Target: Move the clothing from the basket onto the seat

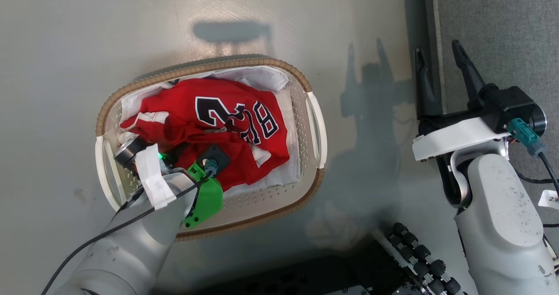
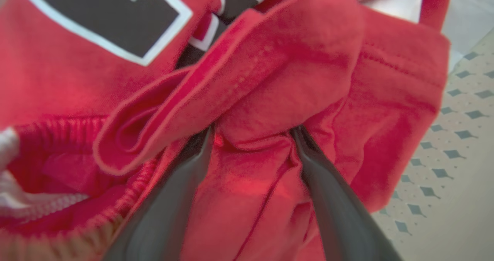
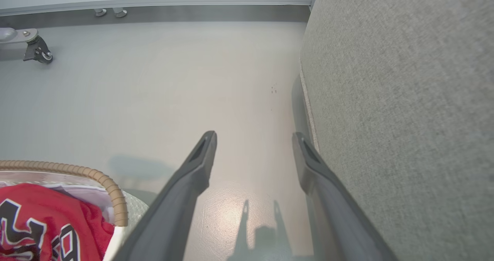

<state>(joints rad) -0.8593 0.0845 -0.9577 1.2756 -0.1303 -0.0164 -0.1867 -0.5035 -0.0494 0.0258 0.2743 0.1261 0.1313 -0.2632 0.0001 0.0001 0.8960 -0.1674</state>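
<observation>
So the clothing (image 1: pixel 227 125) is all bunched up in the basket (image 1: pixel 244 63), which sits on the floor (image 1: pixel 87 33) off to the left of the seat (image 1: pixel 502 33). Left gripper (image 2: pixel 252 131) is dug down into the red pile, jaws wide apart, with a fold of fabric between the fingers and the tips buried under it, nothing pinched. Right gripper (image 1: pixel 438 48) hangs over the floor right by the seat's edge, jaws wide open too, holding nothing
</observation>
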